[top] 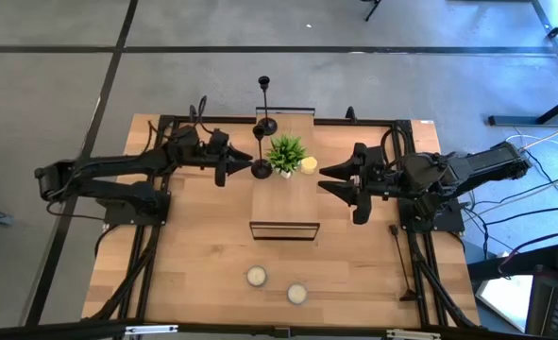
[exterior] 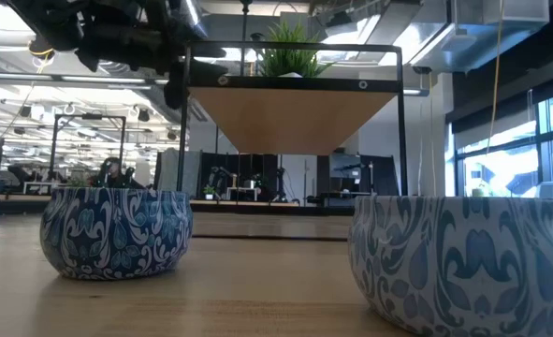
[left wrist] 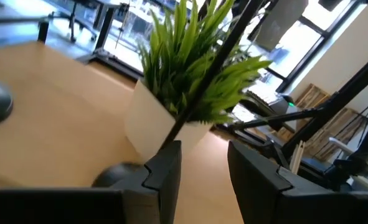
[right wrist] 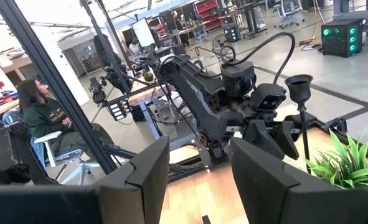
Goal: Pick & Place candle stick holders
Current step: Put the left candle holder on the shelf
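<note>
The left end effector [top: 235,172] in the high view sits just beside a candle stick holder [top: 261,168] on the raised shelf [top: 283,203], its fingers parted and apparently clear of the rod, so released rather than grasping. A second candle stick holder [top: 265,125] stands behind it near the shelf's far edge, and the potted plant [top: 286,154] and a yellow candle [top: 309,164] are just to the right. The right end effector [top: 343,181] waits beyond the plant, fingers parted and empty. Two white candles [top: 256,276] lie on the surface [top: 194,264] nearer the front.

In the low view the shelf shows from below, the plant on top, with two patterned tins [exterior: 115,231] in front.

In the left wrist view the thin black rod rises slanting just past the parted fingers [left wrist: 166,168], its round base partly showing beside them and the plant close behind.

The right wrist view shows the other arm and a holder's cup [right wrist: 299,84].

To do this well, I judge the left arm should centre the rod between its fingers, close low on the stem, and lift straight up, clear of the leaves.
</note>
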